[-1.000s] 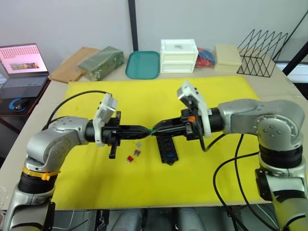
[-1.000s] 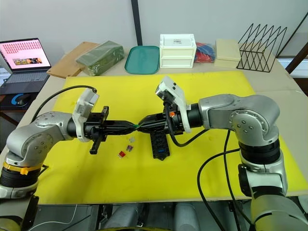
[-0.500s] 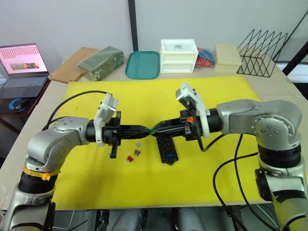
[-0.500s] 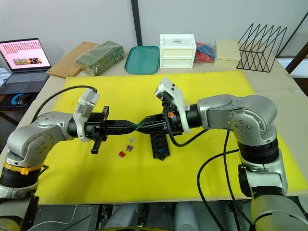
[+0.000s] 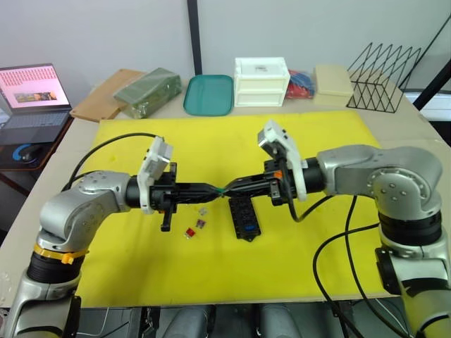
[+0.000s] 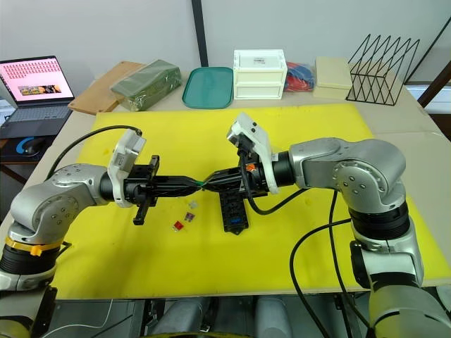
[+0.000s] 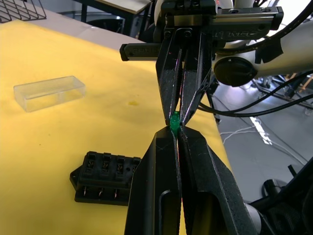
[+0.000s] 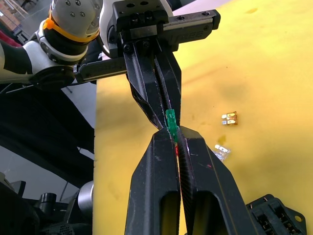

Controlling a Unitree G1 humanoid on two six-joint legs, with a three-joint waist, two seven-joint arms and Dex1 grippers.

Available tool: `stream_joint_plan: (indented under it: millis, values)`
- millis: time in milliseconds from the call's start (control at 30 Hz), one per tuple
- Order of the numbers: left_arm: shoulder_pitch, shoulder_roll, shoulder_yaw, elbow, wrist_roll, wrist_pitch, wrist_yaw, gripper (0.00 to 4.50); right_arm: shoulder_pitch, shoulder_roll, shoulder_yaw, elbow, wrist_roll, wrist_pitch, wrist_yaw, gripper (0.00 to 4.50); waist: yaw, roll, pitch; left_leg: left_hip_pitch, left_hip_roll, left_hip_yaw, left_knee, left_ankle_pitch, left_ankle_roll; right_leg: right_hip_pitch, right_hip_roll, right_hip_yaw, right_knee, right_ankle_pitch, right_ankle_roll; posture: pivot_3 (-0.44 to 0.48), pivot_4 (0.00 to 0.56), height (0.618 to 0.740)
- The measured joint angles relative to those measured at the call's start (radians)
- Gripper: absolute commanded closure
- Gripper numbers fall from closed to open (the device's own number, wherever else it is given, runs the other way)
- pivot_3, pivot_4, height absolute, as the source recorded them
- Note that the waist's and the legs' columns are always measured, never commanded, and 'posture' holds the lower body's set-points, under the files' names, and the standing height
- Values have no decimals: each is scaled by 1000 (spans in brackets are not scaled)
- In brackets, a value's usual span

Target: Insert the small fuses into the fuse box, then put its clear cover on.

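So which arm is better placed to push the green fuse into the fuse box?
Probably the right gripper: it pinches the green fuse together with the left gripper and hangs above the fuse box.

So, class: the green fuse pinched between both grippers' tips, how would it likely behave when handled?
The green fuse looks tiny and probably very light, held by just the tips of the left gripper and right gripper. Its smooth plastic may be slippery, so it could twist or drop during the hand-over. It seems stiff rather than floppy, keeping its shape while pinched.
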Motion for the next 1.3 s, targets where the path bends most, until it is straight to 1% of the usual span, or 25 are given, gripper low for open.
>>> stream_joint_plan:
  millis: [67,167,233,300,367,433,500,533,667,800,967,1300]
  values:
    - [0,0,0,0,1,0,2,4500,0,-3,4,0,-6,-5,5,4472,0,0,0,0,0,0,0,0,0,0,0,0,0,0,0,0,150,740]
    - [-4,14,-27,0,29,-1,13,3780,0,-39,49,-6,-42,-43,38,4500,1,0,0,0,0,0,0,0,0,0,0,0,0,0,0,0,150,740]
    - [-1,52,-70,-1,89,-19,10,3089,8,-104,111,-30,-103,-111,92,4500,1,0,0,0,0,0,0,0,0,0,0,0,0,0,0,0,150,740]
    - [37,84,-112,-10,156,-78,-11,2343,53,-185,175,-54,-222,-264,170,4500,1,0,0,0,0,0,-1,0,0,0,0,0,-1,0,0,0,150,740]
    - [78,99,-166,-12,220,-140,-31,1600,113,-233,231,-52,-350,-442,240,4500,1,0,0,0,0,1,-1,0,0,0,0,0,-1,0,0,0,150,740]
    - [109,97,-206,-11,273,-195,-34,912,147,-251,271,-35,-429,-555,297,4500,0,0,0,0,0,1,-1,0,0,0,0,0,-1,0,0,0,150,740]
    - [130,84,-227,-8,315,-241,-29,229,166,-257,288,-15,-479,-625,343,4500,1,0,0,0,0,1,-1,0,0,0,0,0,-1,0,0,0,150,740]
    - [140,76,-233,-5,332,-258,-25,53,169,-258,294,-8,-497,-650,362,4500,1,0,0,0,0,1,-1,0,0,0,0,0,-1,0,0,0,150,740]
    - [152,36,-245,5,390,-312,13,53,192,-264,314,20,-567,-730,423,4500,5,0,0,0,0,0,-1,0,0,0,0,0,-1,0,0,0,150,740]
    - [155,-1,-253,6,419,-332,44,53,207,-264,330,49,-624,-773,464,4500,4,0,0,0,0,0,0,0,0,0,0,0,-1,0,0,0,150,740]
    - [155,-11,-265,9,439,-345,52,53,208,-258,330,71,-666,-790,489,4500,3,0,0,0,0,0,-1,0,0,0,0,0,-1,0,0,0,150,740]
    - [155,-20,-273,22,460,-356,53,53,219,-253,326,82,-695,-797,500,4500,4,0,0,0,0,0,0,0,0,0,0,0,-1,0,0,0,150,740]
